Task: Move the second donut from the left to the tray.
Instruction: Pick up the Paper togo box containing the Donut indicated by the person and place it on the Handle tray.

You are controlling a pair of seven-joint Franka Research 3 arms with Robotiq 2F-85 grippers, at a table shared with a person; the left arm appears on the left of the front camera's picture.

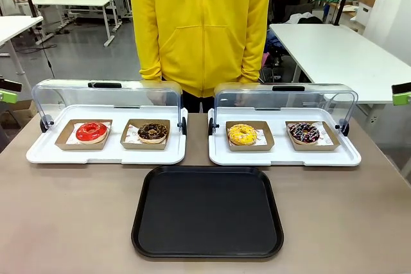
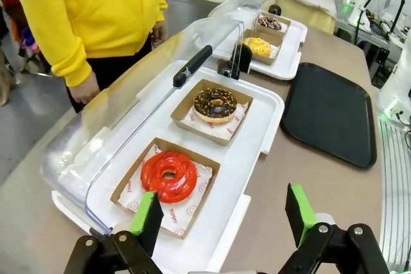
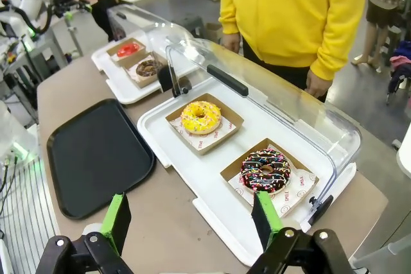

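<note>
Second donut from the left (image 1: 153,132), chocolate glaze with tan crumbs: seated on white paper in a brown cardboard holder (image 1: 145,147), right-hand position on the left white tray (image 1: 106,153), centre-left of the front view, under a raised clear lid (image 1: 106,97). Red-glazed donut (image 1: 91,132) just beside it to picture left, in its own holder. Black tray (image 1: 207,213) at lower centre of the front view, flat on the table (image 1: 58,222), near both white trays and apart from the donut. Right white tray (image 1: 282,156) at centre-right, carrying a yellow donut (image 1: 242,134) and a dark sprinkled donut (image 1: 304,133), lid likewise raised. Left gripper (image 2: 223,213) at the bottom edge of the left wrist view: released, jaws spread wide, holding nothing, hovering off to the left of the left white tray. Right gripper (image 3: 191,217) at the bottom edge of the right wrist view: likewise released, jaws wide, above the table beside the right white tray. Person in a yellow hoodie (image 1: 199,24) at top centre of the front view, behind the trays, hands down at the sides.
</note>
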